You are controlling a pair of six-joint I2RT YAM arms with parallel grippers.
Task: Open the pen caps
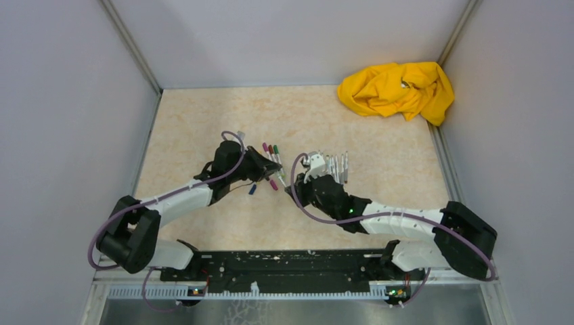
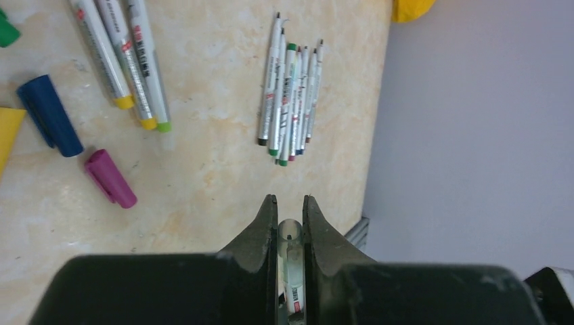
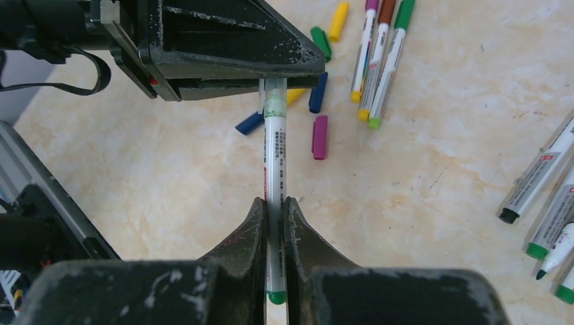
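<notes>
My right gripper (image 3: 274, 201) is shut on a thin grey-white pen (image 3: 275, 162) with a green end, held above the table. The pen runs straight to my left gripper (image 3: 276, 82), which is shut on its pale translucent cap (image 3: 274, 107). No gap shows between cap and barrel. In the left wrist view the cap (image 2: 290, 233) sits between my shut left gripper (image 2: 290, 201). From above, the two grippers (image 1: 267, 170) (image 1: 296, 184) meet near the table's middle. Loose caps lie below: magenta (image 3: 319, 137), blue (image 3: 318, 91), green (image 3: 320, 42), yellow (image 3: 339, 20).
Three capped pens (image 2: 128, 61) lie side by side by the loose caps. A bundle of several uncapped pens (image 2: 291, 101) lies to the right of the grippers (image 1: 336, 166). A crumpled yellow cloth (image 1: 398, 90) fills the far right corner. Grey walls enclose the table.
</notes>
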